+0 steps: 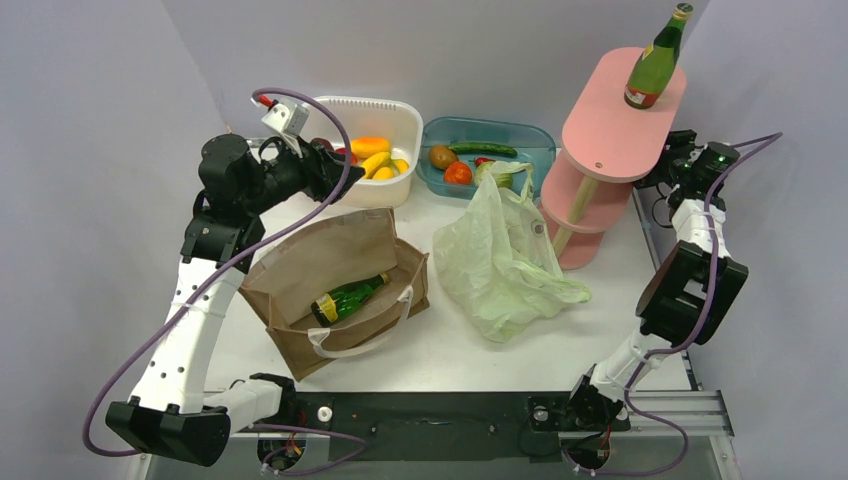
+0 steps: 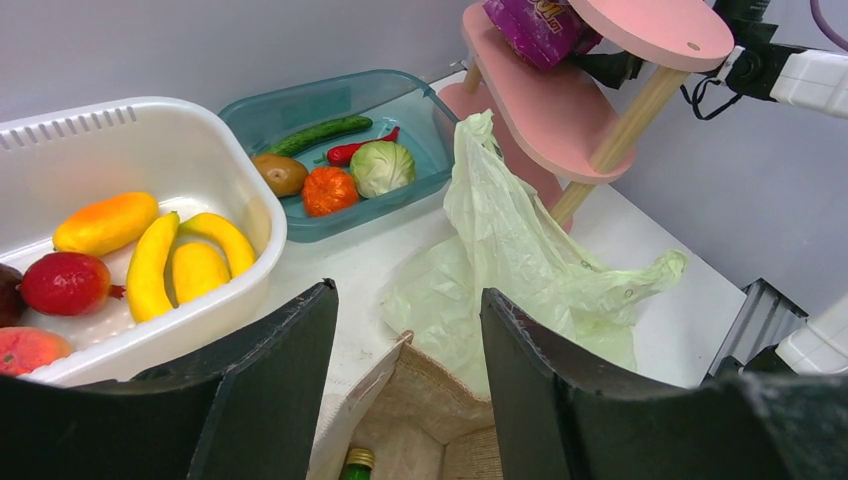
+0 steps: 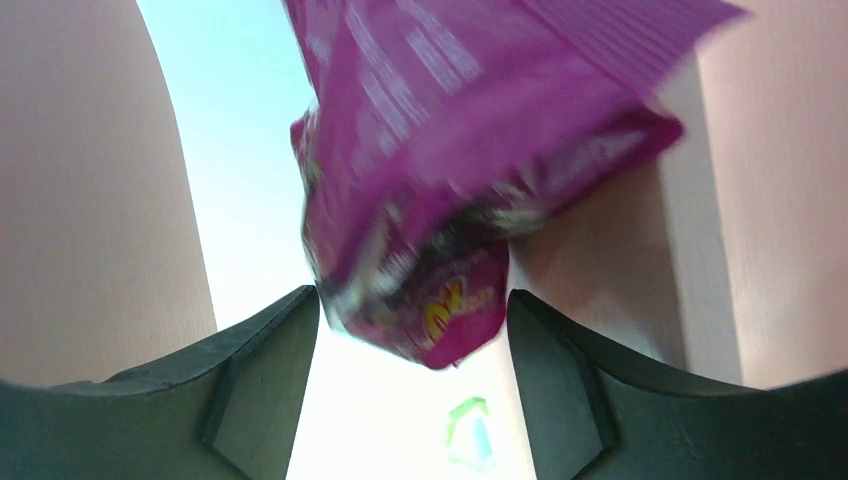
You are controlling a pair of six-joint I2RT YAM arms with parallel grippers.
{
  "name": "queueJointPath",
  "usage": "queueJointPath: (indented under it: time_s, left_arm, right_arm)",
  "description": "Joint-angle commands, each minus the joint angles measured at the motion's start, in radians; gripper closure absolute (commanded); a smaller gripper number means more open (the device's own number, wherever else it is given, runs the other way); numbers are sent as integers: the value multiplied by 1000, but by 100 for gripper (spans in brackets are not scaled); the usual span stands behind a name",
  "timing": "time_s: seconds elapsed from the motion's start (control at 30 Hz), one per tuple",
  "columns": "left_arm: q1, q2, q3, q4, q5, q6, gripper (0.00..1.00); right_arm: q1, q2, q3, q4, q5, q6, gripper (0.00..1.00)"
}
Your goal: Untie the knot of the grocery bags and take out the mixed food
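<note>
while the right gripper (image 3: 415, 305) holds its jaws apart about the purple snack packet (image 3: 450, 150) at the pink shelf (image 1: 610, 130), the left gripper (image 2: 408, 300), apart and empty, hovers above the brown paper bag (image 2: 430, 405). the next move is probably a reach down for the green glass bottle (image 2: 355, 462) beneath it.

We saw the brown paper bag (image 1: 330, 262) lying open on the desk (image 1: 450, 350) with a green bottle (image 1: 350, 297) inside, the pale green plastic bag (image 1: 500, 262) slumped just right of it, and another green bottle (image 1: 655, 65) upright atop the pink shelf (image 1: 610, 122) beyond.
</note>
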Motion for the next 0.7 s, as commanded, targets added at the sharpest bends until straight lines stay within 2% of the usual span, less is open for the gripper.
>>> queueJointPath:
  time_s: [0.0, 0.3, 0.5, 0.57, 0.67]
  left_arm:
    - [-7, -33, 30, 19, -4, 25, 48]
    - [-7, -83, -16, -6, 4, 59, 47]
    - [-8, -128, -60, -47, 28, 133, 47]
    - [-7, -143, -69, -89, 53, 184, 47]
    - [-8, -170, -79, -188, 119, 349, 47]
  right_arm:
    - [-26, -111, -48, 24, -18, -3, 35]
    - [-73, -243, -174, -15, -44, -31, 33]
    - [-119, -340, -225, -145, -57, -110, 33]
    - [-137, -383, -258, -206, -67, -152, 34]
    - [-170, -472, -312, -361, -82, -240, 36]
